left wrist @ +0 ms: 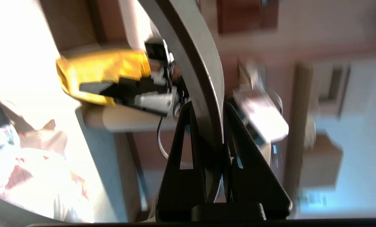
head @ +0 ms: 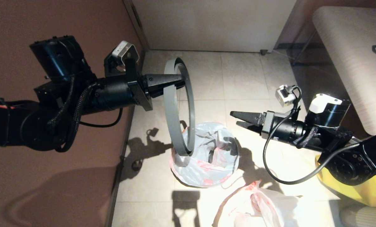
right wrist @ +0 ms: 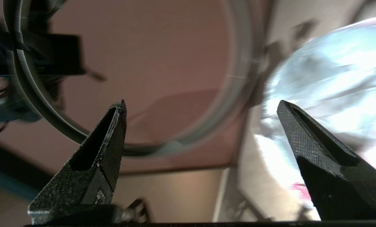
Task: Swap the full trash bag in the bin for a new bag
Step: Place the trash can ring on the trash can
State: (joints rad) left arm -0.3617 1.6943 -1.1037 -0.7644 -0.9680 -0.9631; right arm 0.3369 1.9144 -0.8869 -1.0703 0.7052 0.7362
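Note:
My left gripper (head: 180, 80) is raised above the floor, shut on the thin grey hoop (head: 170, 110), which hangs on edge from its fingers. In the left wrist view the hoop (left wrist: 203, 63) passes between the closed jaws of the left gripper (left wrist: 207, 108). Below it on the tiles stands the bin, almost wholly covered by a white bag with red print (head: 203, 167); dark patches show inside. My right gripper (head: 235, 118) hovers open to the right of the bin with nothing between its fingers (right wrist: 112, 138). Beyond them I see the hoop (right wrist: 238, 63) and the white bag (right wrist: 333, 63).
A second white bag with red print (head: 257, 205) lies on the floor in front of the bin. A large yellow bag (head: 364, 189) sits under my right arm. A brown wall (head: 49, 189) runs along the left; a pale bench (head: 348, 47) stands at the right.

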